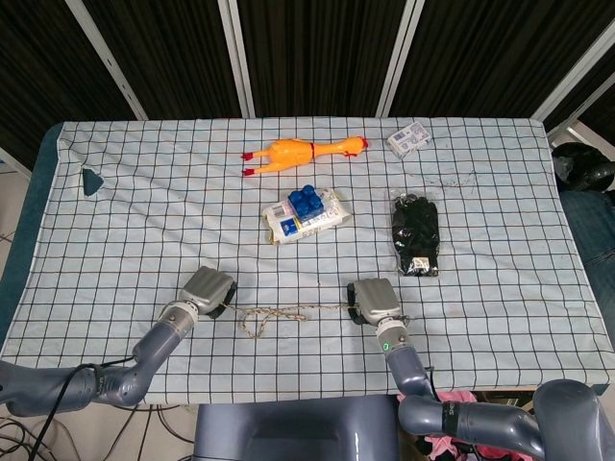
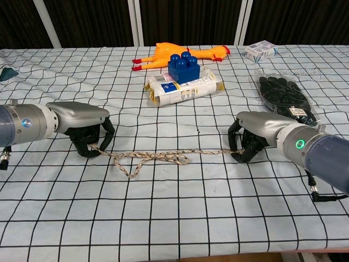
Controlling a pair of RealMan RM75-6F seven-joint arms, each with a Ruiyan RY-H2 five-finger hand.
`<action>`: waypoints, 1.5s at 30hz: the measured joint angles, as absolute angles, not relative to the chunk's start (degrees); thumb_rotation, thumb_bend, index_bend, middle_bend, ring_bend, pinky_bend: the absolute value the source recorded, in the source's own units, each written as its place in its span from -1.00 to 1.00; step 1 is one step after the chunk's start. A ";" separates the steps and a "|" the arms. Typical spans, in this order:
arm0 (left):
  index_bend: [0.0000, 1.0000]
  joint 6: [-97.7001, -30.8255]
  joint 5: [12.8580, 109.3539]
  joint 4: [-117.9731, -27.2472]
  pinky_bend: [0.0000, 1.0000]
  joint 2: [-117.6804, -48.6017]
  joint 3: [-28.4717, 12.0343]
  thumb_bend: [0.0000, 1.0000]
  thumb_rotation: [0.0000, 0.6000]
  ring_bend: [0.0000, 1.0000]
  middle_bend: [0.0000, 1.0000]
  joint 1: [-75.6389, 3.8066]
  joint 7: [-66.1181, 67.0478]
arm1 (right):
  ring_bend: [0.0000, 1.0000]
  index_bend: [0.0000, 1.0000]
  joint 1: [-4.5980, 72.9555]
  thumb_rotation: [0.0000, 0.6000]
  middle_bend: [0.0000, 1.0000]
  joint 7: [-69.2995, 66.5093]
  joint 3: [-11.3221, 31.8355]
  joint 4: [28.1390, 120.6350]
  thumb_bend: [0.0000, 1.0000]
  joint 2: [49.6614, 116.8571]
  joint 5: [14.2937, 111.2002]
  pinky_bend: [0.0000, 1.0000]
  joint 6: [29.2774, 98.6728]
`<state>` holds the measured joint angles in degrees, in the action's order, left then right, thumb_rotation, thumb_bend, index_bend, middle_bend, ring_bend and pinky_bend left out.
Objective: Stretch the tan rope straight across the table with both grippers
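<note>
The tan rope [image 2: 158, 157] [image 1: 279, 314] lies on the checked tablecloth near the front edge, running left to right with a loose kinked loop in its left half. My left hand [image 2: 86, 129] [image 1: 208, 291] grips the rope's left end, fingers curled down around it. My right hand [image 2: 256, 134] [image 1: 374, 301] grips the right end the same way. The stretch from the loop to the right hand looks nearly straight. Both hands rest low on the cloth.
Behind the rope lie a white packet [image 2: 184, 87] with a blue toy brick [image 2: 183, 66] on it, a rubber chicken [image 2: 180, 53], a bag of black gloves [image 2: 285, 95] and a small white box [image 2: 259, 50]. A dark green piece [image 1: 91, 180] sits at far left.
</note>
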<state>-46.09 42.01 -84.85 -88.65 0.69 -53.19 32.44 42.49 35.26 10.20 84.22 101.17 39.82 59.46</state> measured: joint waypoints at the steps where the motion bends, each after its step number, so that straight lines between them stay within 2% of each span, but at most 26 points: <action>1: 0.24 -46.10 42.06 -84.92 0.73 -88.57 0.70 -0.20 1.00 0.75 0.88 -53.17 32.40 | 1.00 0.21 42.49 1.00 0.94 35.24 10.24 84.28 -0.18 101.13 39.77 1.00 59.47; 15: 0.24 -48.03 43.30 -87.03 0.73 -84.65 -0.53 -0.20 1.00 0.75 0.88 -52.94 31.51 | 1.00 0.22 42.17 1.00 0.94 35.16 11.18 87.80 -0.18 97.80 40.38 1.00 60.93; 30: 0.24 -51.65 44.60 -94.41 0.73 -70.19 -4.90 -0.20 1.00 0.75 0.88 -51.85 28.14 | 1.00 0.22 40.58 1.00 0.94 35.57 15.93 99.53 -0.17 79.26 39.54 1.00 64.10; 37: 0.24 -51.31 44.56 -93.86 0.73 -66.63 -5.16 -0.20 1.00 0.75 0.87 -50.35 25.70 | 1.00 0.22 38.83 1.00 0.94 34.31 16.43 98.88 -0.17 71.00 37.02 1.00 62.58; 45: 0.24 -49.62 45.10 -90.29 0.73 -66.86 -4.46 -0.20 1.00 0.75 0.87 -49.04 23.29 | 1.00 0.22 36.41 1.00 0.94 29.03 15.66 95.12 -0.17 66.88 37.39 1.00 59.16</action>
